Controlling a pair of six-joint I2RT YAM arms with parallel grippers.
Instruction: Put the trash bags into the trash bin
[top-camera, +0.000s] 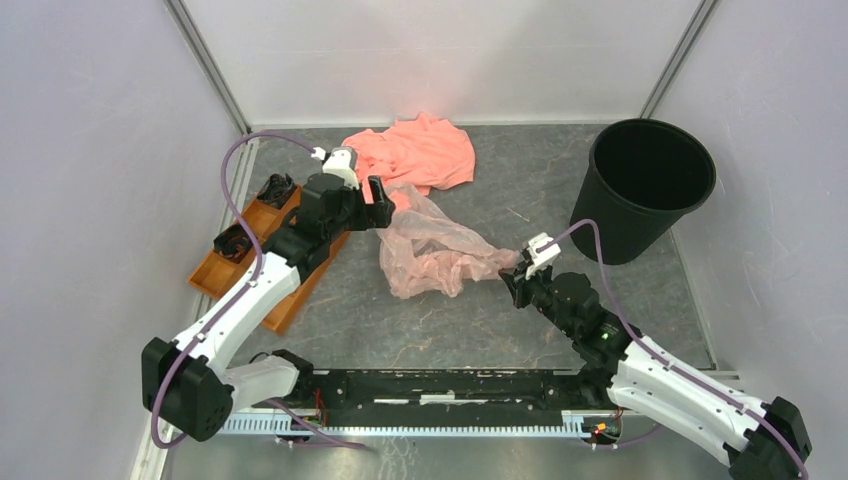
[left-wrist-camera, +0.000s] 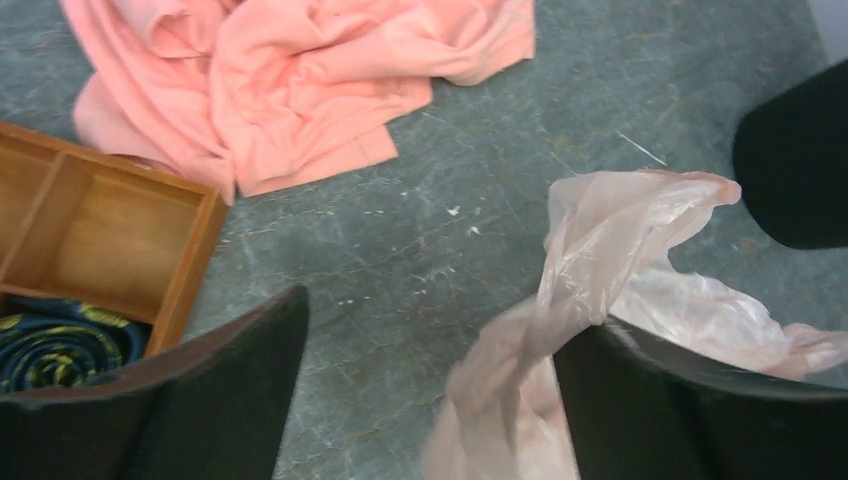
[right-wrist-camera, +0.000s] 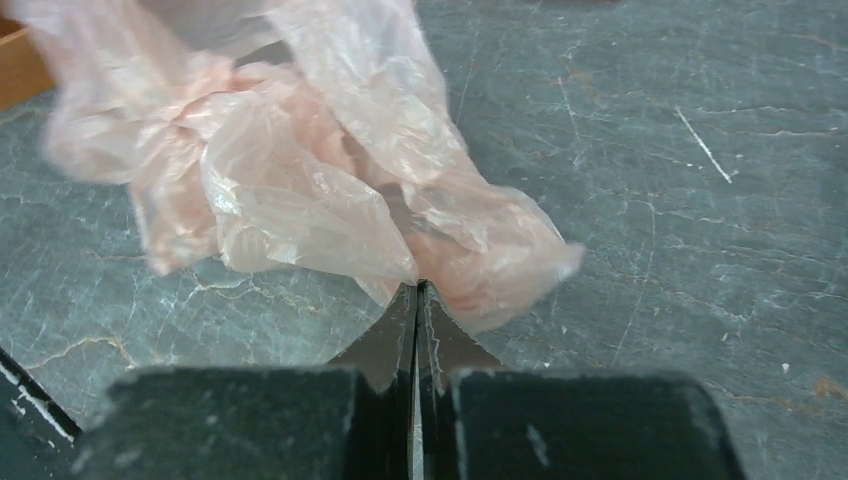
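The pale pink trash bag (top-camera: 430, 250) hangs crumpled above mid-table, between the two grippers. My right gripper (top-camera: 513, 275) is at its right end, and in the right wrist view the gripper (right-wrist-camera: 418, 288) is shut on a pinch of the bag's film (right-wrist-camera: 300, 170). My left gripper (top-camera: 383, 203) hovers at the bag's upper left edge. In the left wrist view it (left-wrist-camera: 430, 320) stands wide open, with a twisted strand of the bag (left-wrist-camera: 620, 230) hanging loose against the inner side of its right finger (left-wrist-camera: 640, 410). The black trash bin (top-camera: 630, 235) stands upright at the far right, apart from the bag.
A salmon-orange cloth (top-camera: 420, 150) lies bunched at the back, just behind the left gripper. An orange compartment tray (top-camera: 215, 283) with dark coiled items sits along the left side under the left arm. White walls enclose the table on three sides.
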